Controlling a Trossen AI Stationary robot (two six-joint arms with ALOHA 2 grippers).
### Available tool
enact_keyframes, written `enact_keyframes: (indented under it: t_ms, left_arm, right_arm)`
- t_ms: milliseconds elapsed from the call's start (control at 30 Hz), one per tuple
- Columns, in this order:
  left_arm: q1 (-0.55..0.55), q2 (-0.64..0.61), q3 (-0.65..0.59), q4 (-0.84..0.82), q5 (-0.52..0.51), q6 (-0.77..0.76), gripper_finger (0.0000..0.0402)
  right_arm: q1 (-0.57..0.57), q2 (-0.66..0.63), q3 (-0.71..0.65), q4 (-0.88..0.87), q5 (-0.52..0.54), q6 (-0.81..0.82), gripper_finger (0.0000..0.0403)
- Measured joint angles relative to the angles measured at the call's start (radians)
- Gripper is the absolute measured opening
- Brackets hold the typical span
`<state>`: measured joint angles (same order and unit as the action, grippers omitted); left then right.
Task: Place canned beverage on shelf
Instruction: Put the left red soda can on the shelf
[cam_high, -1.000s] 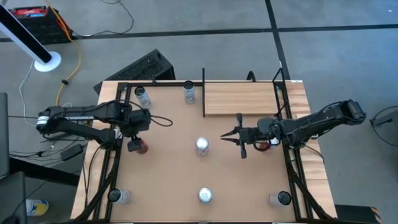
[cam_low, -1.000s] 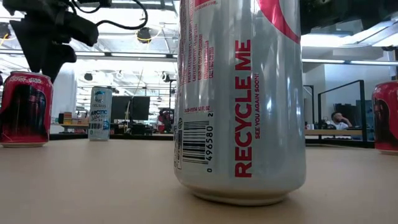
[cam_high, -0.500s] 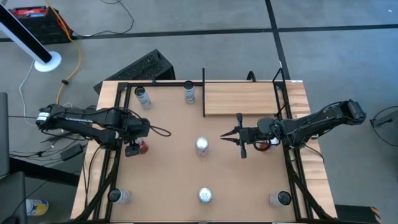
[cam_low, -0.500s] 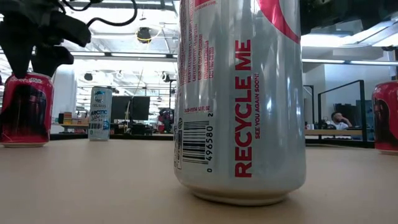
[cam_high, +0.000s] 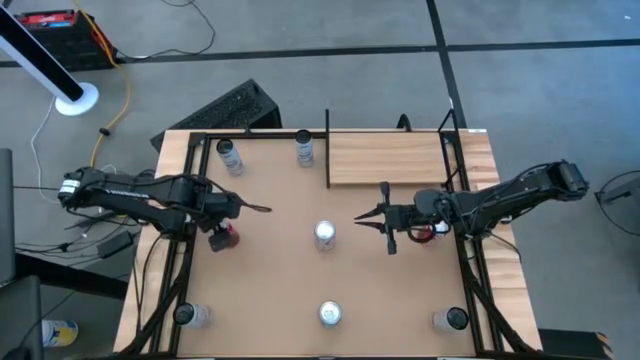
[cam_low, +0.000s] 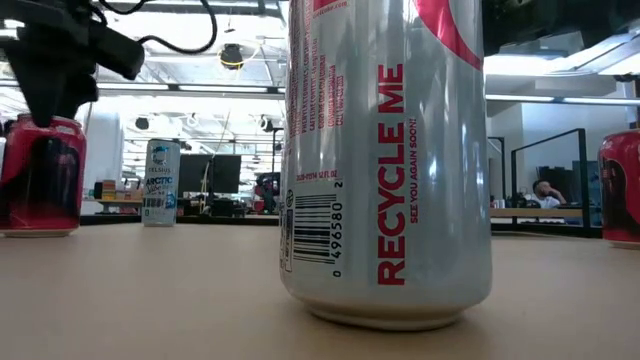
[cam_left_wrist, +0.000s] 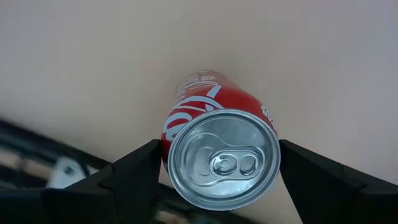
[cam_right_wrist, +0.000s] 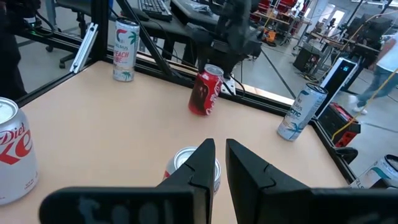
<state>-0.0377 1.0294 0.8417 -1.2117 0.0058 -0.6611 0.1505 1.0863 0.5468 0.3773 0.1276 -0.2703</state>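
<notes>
Left claw (cam_left_wrist: 217, 165) hangs released, straddling an upright red aluminium can (cam_left_wrist: 219, 155) — closing off-centre could tip it; right claw (cam_high: 366, 221) clenched, empty.

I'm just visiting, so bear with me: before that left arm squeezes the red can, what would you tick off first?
1. Left gripper around the red can: ok; in the left wrist view a finger stands on each side of it.
2. Fingers wide enough: ok; they are open, with the can showing between them.
3. Can upright: ok; it stands on the table in the right wrist view.
4. Shelf has room: ok; no can shows on the pale board.
5. Right gripper out of the way: ok; it is shut, hanging by the middle silver can, apart from the left arm.
6. Gripper low enough on the can: cannot tell.
</notes>
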Motion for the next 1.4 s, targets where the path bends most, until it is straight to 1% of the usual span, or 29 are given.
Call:
enact_keyframes:
  t_ms: [200,333,600,733,800,1033,1200,1400]
  left_arm:
    - [0.064,0.000,-0.001,0.022,-0.035,-0.378,0.0291]
    - [0.098,0.000,-0.005,0.064,-0.073,-0.475,0.0290]
    - [0.116,-0.009,0.002,0.060,0.017,-0.448,0.0290]
    - [0.095,-0.009,0.001,0.048,0.127,-0.475,0.0290]
    - [0.084,-0.008,0.002,0.052,0.155,-0.476,0.0290]
    - [0.069,-0.008,0.006,0.054,0.151,-0.443,0.0290]
    - [0.068,-0.008,0.064,0.040,0.154,-0.407,0.0290]
    - [0.068,-0.008,0.128,0.039,0.092,-0.368,0.0290]
  right_arm:
    - [0.000,0.000,0.000,0.018,0.000,0.000,0.0064]
    - [0.000,0.000,0.000,0.022,0.000,0.002,0.0064]
    - [0.000,0.000,0.000,0.018,0.000,0.018,0.0064]
    - [0.000,0.000,0.000,0.019,0.000,0.010,0.0064]
    - [0.000,0.000,0.000,0.021,0.000,0.010,0.0064]
    - [0.000,0.000,0.000,0.029,0.000,-0.001,0.0064]
    - [0.000,0.000,0.000,0.028,0.000,-0.001,0.0064]
    - [0.000,0.000,0.000,0.029,0.000,-0.001,0.0064]
